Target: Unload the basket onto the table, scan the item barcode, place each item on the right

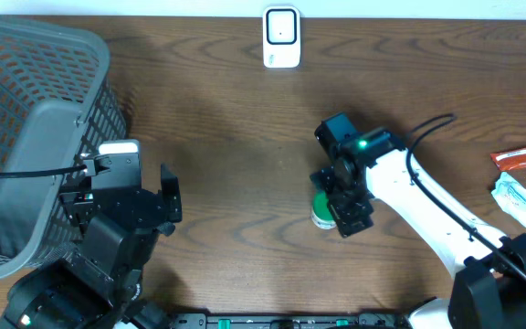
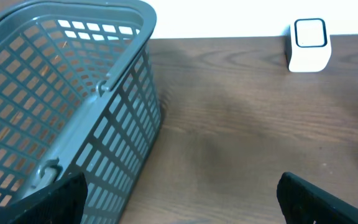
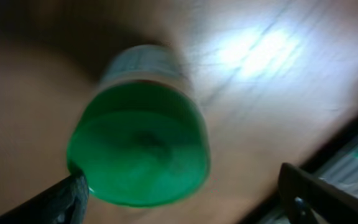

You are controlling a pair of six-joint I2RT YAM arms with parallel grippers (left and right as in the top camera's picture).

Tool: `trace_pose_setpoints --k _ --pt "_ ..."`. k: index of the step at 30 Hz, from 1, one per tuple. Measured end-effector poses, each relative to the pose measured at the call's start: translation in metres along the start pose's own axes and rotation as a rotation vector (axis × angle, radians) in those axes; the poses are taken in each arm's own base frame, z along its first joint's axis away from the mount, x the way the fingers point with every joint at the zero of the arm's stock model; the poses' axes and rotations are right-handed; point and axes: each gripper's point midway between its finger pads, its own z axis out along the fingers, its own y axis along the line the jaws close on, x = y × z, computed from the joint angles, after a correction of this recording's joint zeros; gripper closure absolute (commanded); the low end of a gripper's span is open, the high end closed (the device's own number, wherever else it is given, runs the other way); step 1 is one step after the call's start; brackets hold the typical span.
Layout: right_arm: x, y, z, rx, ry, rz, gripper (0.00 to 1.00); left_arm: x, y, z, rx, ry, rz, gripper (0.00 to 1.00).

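**Task item.** One bottle with a green cap stands on the bench, right of centre. Its long axis is about vertical and the cap faces up. The right wrist view looks onto the cap, with the white labelled body receding below it. That view is blurred, so no barcode can be made out and its facing cannot be told.

**Right pincer**. It hangs directly over the bottle, spread wide. One finger sits just beside the cap's rim and the other stands well apart from it. Nothing is pinched.

**Left pincer**. It is spread wide with only bare bench between its tips, and hangs high above the bench just beside the basket.

**Count.**
- One white scanner, upright at the far edge of the bench, its face toward the work area.
- One grey mesh basket at the left end, the left arm's black cable crossing the opening, partly cut by the frame.
- One red packet at the right edge.
- Two pale packets just below the red one, the second cut by the frame.

**Edges and room.**
- A broad stretch of bare wood lies between basket and bottle.
- Another stretch lies between bottle and scanner.
- The packets are well apart from the bottle, with the right arm's white link crossing between them.
- The basket wall borders the left arm closely.
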Motion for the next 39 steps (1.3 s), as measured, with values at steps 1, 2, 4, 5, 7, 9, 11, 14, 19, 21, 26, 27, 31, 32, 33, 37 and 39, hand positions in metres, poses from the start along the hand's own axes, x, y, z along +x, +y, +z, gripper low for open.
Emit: trace_pose_setpoints --k 1,2,4,5,7,9,11,14,19,21,26,27,31,32,33,37,39 --pt "0.000 0.006 0.003 -0.028 0.002 0.006 0.05 0.000 0.000 0.000 0.000 -0.001 -0.001 0.02" --pt "0.000 0.011 0.007 -0.051 0.007 0.005 0.06 0.000 0.000 0.000 0.000 -0.001 0.000 0.02" --pt "-0.001 0.006 0.018 -0.031 0.011 0.006 0.11 0.000 0.000 0.000 0.000 -0.001 -0.001 0.02" --pt "-0.001 0.001 0.023 -0.008 0.013 0.008 0.12 0.000 0.000 0.000 0.000 -0.001 -0.001 0.02" --pt "0.000 -0.006 0.028 0.017 0.025 0.009 0.12 0.000 0.000 0.000 0.001 -0.001 -0.001 0.02" --pt "0.001 -0.004 0.028 0.013 0.031 -0.008 0.13 0.000 0.000 0.000 0.000 -0.001 -0.001 0.02" --pt "0.001 -0.004 0.028 0.010 0.034 -0.024 0.16 0.000 0.000 0.000 0.000 -0.001 -0.001 0.02" --pt "0.001 -0.004 0.028 0.010 0.034 -0.051 0.20 0.000 0.000 0.000 0.000 -0.001 -0.001 0.02" --pt "0.000 0.002 0.028 -0.015 0.023 -0.124 0.09 0.000 0.000 0.000 0.000 -0.001 -0.001 0.02" --pt "-0.002 0.008 0.027 -0.040 0.012 -0.182 0.05 0.000 0.000 0.000 0.000 -0.001 -0.001 0.02" --pt "-0.004 0.021 0.020 -0.087 -0.020 -0.335 0.01 0.000 0.000 0.000 0.000 -0.001 -0.001 0.02" --pt "-0.003 0.026 0.015 -0.104 -0.027 -0.378 0.01 0.000 0.000 0.000 0.001 -0.001 -0.001 0.02" --pt "0.002 0.052 -0.016 -0.206 -0.069 -0.578 0.01 0.000 0.000 0.000 0.001 -0.001 -0.001 0.02" --pt "0.003 0.055 -0.022 -0.217 -0.074 -0.603 0.01 0.000 0.000 0.000 0.000 -0.001 -0.001 0.02" --pt "0.004 0.057 -0.029 -0.225 -0.081 -0.637 0.01 0.000 0.000 0.000 0.001 -0.001 -0.001 0.02" --pt "0.006 0.055 -0.050 -0.229 -0.103 -0.749 0.01 0.000 0.000 0.000 0.001 -0.001 -0.001 0.02" --pt "0.002 0.047 -0.049 -0.188 -0.114 -0.783 0.01 0.000 0.000 0.000 0.000 -0.001 -0.001 0.02"
